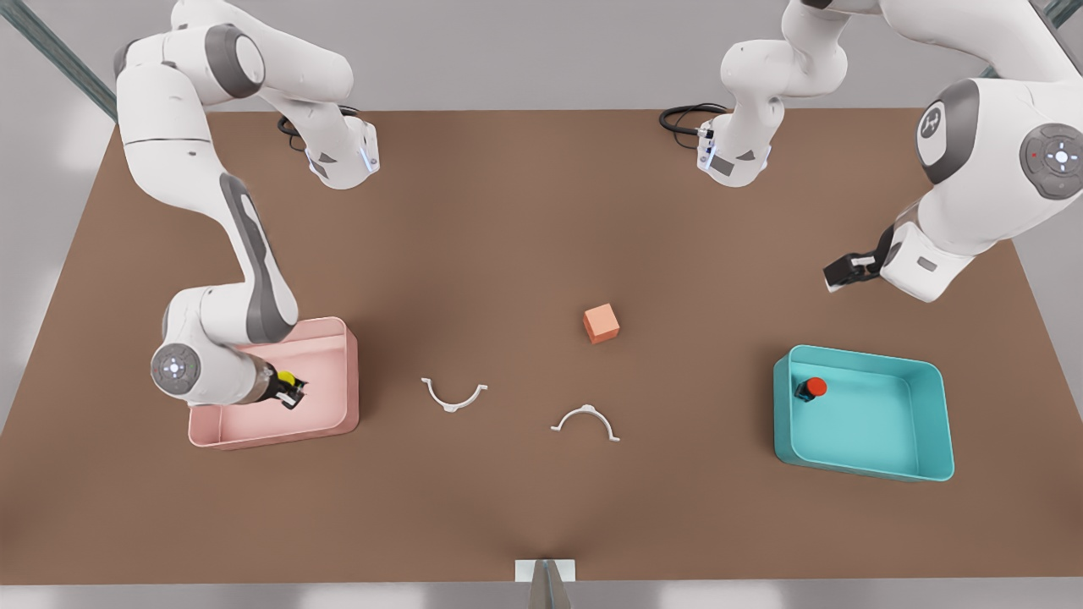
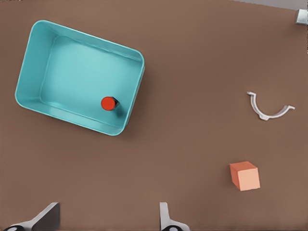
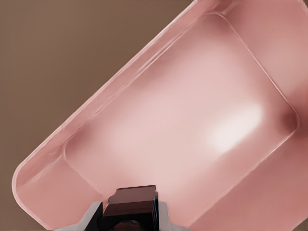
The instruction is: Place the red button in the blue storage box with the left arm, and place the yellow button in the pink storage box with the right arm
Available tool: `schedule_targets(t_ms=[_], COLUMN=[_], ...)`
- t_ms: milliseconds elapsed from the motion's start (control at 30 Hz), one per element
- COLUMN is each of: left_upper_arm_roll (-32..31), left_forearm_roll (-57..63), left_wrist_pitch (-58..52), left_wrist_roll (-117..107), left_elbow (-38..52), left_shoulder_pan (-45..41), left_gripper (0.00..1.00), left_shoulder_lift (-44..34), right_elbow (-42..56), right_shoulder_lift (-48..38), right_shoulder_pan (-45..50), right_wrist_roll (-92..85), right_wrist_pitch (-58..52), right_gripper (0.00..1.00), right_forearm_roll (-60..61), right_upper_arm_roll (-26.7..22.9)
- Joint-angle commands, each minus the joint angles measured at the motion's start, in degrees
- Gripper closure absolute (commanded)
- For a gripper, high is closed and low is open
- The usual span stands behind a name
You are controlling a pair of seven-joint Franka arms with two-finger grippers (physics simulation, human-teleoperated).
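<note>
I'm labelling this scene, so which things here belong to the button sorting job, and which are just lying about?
Job:
- tiny red button, inside teal-blue plastic tray
- tiny yellow button, held by right gripper over pale pink plastic tray
- left gripper, open, apart from the teal tray

Lying about:
- orange cube
- two white curved clips

Front view high, facing arms; left wrist high above blue storage box [image 2: 29, 91]; right wrist close over pink storage box [image 3: 43, 168].

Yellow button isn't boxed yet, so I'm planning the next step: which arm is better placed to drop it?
Right: its pincer holds the yellow button over the pink box.
</note>
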Motion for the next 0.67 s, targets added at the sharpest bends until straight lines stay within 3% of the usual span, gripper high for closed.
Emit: schedule_targets(t_ms=[0,33,233,300,400,433,467,533,633], left_upper_arm_roll=[-0.01,-0.01,-0.18,-0.1,-0.1,-0.1,-0.1,-0.18,-0.36], left_forearm_roll=[0.0,0.0,-0.17,-0.17,0.0,0.0,0.0,0.0,-0.17], left_wrist_pitch=[-0.79,-0.79,-0.7,-0.7,-0.79,-0.79,-0.79,-0.79,-0.96], left_wrist_roll=[14.56,14.47,14.21,14.3,14.21,14.3,14.3,14.21,14.03], left_elbow=[0.03,0.03,0.03,0.29,0.29,0.29,0.29,0.29,0.38], left_shoulder_pan=[-0.08,-0.08,-0.17,-0.08,-0.17,-0.17,-0.17,-0.17,-0.26], left_gripper=[0.0,0.0,0.0,0.0,0.0,0.0,0.0,0.0,0.0], left_shoulder_lift=[-0.05,-0.05,-0.14,-0.14,-0.23,-0.14,-0.14,-0.14,-0.14], right_elbow=[-0.18,-0.45,3.24,6.32,16.07,16.08,12.5,5.09,5.27], right_shoulder_lift=[0.2,0.2,-4.63,-8.59,-10.69,-13.94,-19.12,-24.76,-24.15], right_shoulder_pan=[-0.68,-1.03,-0.51,-0.42,-0.42,5.18,14.24,13.47,13.29], right_wrist_roll=[-16.38,-16.38,-23.06,-26.31,-34.57,-38.08,-38.7,-38.7,-38.53], right_wrist_pitch=[-2.08,-2.08,-11.3,-17.28,-29.05,-29.33,-29.33,-27.04,-26.78], right_gripper=[0.48,0.0,0.0,0.0,0.0,0.0,0.0,0.0,0.0], right_forearm_roll=[-1.08,-1.52,-1.61,-1.61,-1.09,-0.91,-0.91,4.28,4.37], right_upper_arm_roll=[-0.1,-0.1,0.87,3.15,2.81,-3.66,-14.05,-14.87,-14.69])
